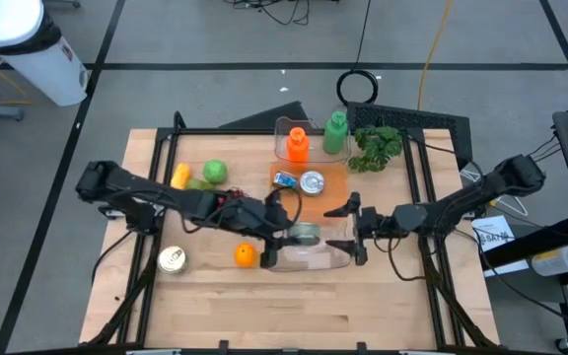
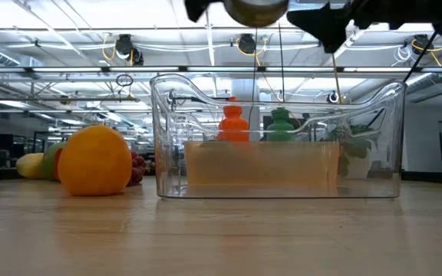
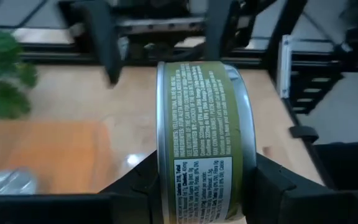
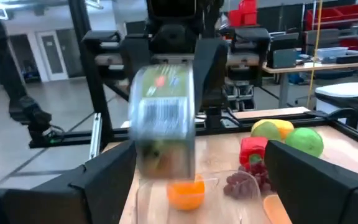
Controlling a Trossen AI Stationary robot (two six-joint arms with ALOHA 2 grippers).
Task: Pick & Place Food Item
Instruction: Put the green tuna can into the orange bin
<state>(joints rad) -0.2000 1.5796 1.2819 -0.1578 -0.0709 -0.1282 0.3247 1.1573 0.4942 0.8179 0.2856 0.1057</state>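
A low round can with a green label is in my left gripper, which has reached from the table's left to the middle. It hangs over a clear plastic container that stands on the wood near the table's middle. The can shows blurred in the right wrist view and at the top of the low view. My right gripper is open just right of the container, facing the can and touching nothing; its fingers spread wide in its wrist view. My left gripper pinches the can between its two fingers, one on each flat end, beside the rim. The fingers come roughly level from the table's left. The can stands on edge, axis level, label wall toward the wrist camera, lifted clear above the container.
An orange lies left of the container and a tin farther left. Behind are an orange board with a can, orange and green bottles, leafy greens, a green apple and grapes.
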